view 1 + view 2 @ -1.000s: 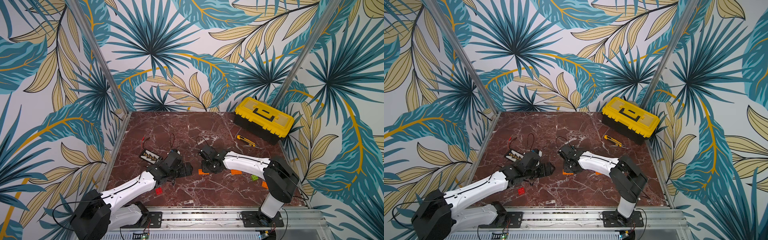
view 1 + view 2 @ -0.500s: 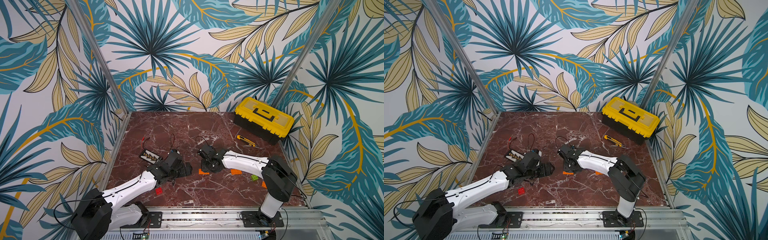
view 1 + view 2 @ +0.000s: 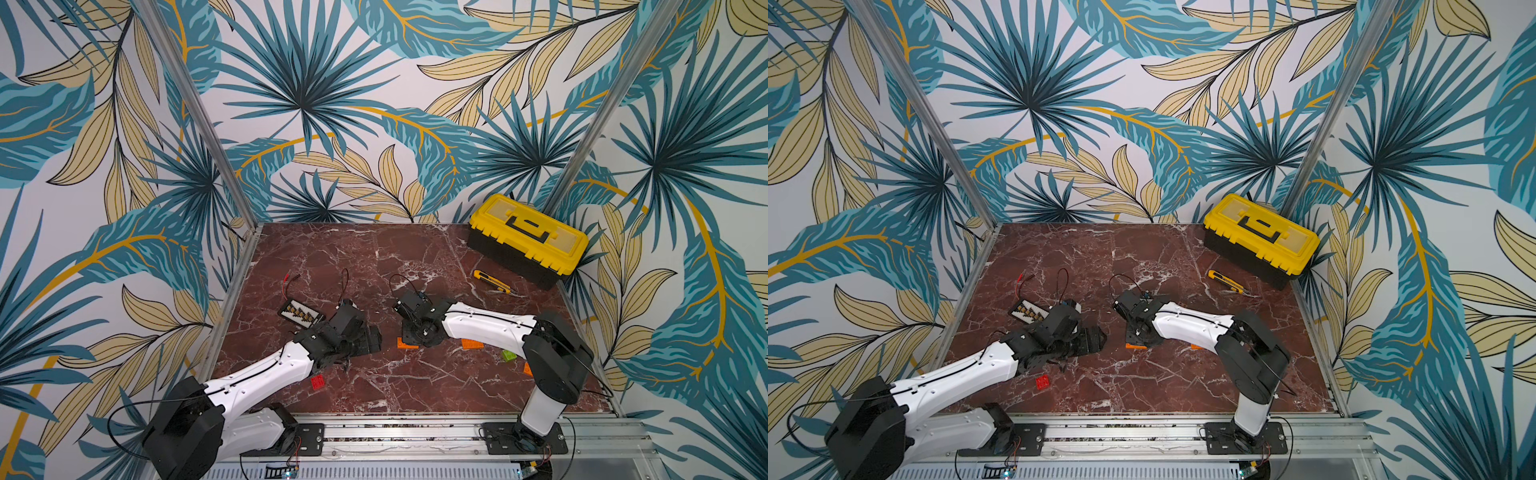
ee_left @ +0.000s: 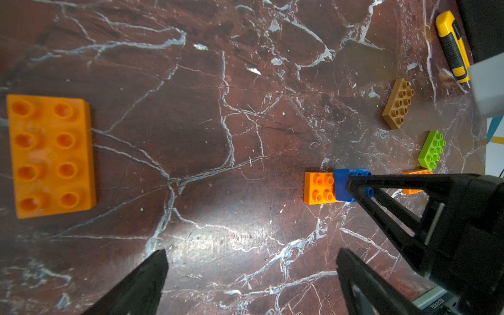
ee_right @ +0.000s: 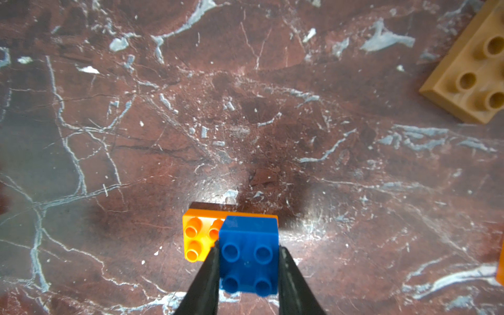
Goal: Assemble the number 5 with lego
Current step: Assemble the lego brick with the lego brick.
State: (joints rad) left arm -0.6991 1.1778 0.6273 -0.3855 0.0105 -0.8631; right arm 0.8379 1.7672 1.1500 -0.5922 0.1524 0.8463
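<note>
Blue brick point(image 5: 248, 268) clamped in right tool point(image 5: 248, 252), over orange brick point(image 5: 197, 236)

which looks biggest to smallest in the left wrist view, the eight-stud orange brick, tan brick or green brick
1. orange brick, by far, though it lies nearest the camera
2. tan brick
3. green brick, slightly smaller than the tan one

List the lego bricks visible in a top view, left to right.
red brick → first orange brick → second orange brick → green brick → third orange brick, partly hidden
</note>
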